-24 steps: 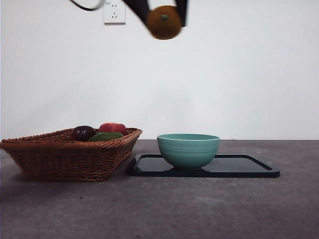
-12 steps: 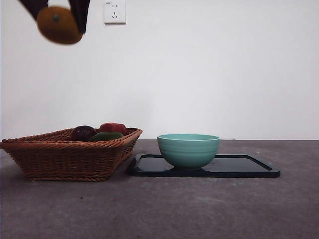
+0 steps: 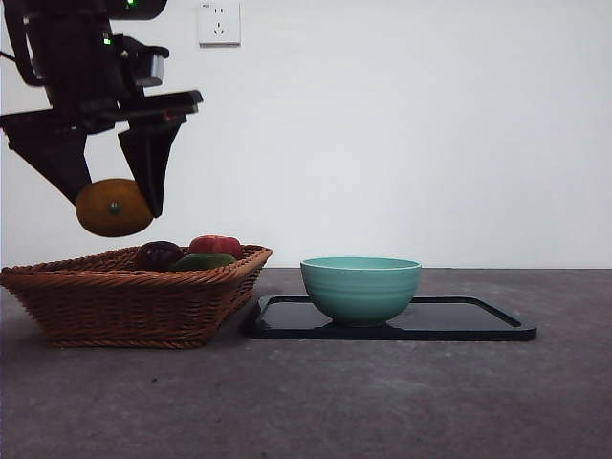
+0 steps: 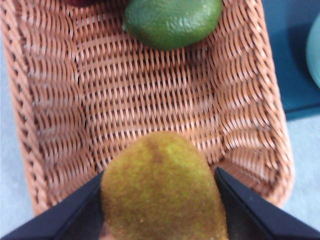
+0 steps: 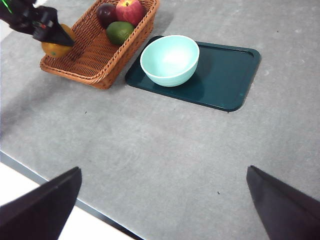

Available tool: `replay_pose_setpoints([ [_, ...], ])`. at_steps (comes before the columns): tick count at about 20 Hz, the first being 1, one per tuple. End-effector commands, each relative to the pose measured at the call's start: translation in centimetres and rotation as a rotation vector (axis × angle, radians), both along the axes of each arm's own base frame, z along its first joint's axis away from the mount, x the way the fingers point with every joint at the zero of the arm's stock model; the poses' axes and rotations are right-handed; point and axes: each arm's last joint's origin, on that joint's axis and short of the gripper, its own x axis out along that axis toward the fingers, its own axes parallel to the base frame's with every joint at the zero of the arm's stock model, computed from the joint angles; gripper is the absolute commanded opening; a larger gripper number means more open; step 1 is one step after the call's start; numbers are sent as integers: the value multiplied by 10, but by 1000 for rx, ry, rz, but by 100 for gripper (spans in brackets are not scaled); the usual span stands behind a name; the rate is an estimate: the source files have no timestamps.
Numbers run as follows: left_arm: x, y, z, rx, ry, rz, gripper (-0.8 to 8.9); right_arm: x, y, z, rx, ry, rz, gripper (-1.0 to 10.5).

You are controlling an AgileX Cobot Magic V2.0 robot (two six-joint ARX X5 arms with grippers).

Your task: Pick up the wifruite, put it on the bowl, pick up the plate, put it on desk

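My left gripper (image 3: 117, 203) is shut on the wifruite (image 3: 113, 207), an orange-brown oval fruit (image 4: 162, 190) hanging just above the near-left end of the wicker basket (image 3: 124, 306). The mint-green bowl (image 3: 361, 287) stands empty on the plate (image 3: 478, 320), a dark flat rectangular tray to the right of the basket. From high above the desk (image 5: 175, 150), the right wrist view shows the bowl (image 5: 170, 60), the plate (image 5: 225, 75) and the held wifruite (image 5: 55, 49). The right gripper (image 5: 162, 205) is open and holds nothing.
Inside the basket (image 4: 150, 100) lie a green fruit (image 4: 172, 20), a dark purple fruit (image 3: 158, 254) and a red apple (image 3: 216, 246). A wall outlet (image 3: 219, 23) sits high on the white wall. The desk's front edge (image 5: 60, 192) runs below the right gripper.
The left gripper carried the wifruite from top centre to the far left, then lowered it to just above the basket. The bowl and the plate have not moved.
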Motion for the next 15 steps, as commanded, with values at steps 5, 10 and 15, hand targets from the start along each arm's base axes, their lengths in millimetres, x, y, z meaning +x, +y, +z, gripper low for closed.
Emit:
replay_pose_setpoints([
  [5,17,-8,-13,1,-52,-36,267,0,0,3,23,-1,0,591],
  [10,35,-17,-49,48,2,-80,267,0,0,3,23,-1,0,591],
  [15,47,-22,-73,56,18,-83,267,0,0,3,23,-1,0,591],
])
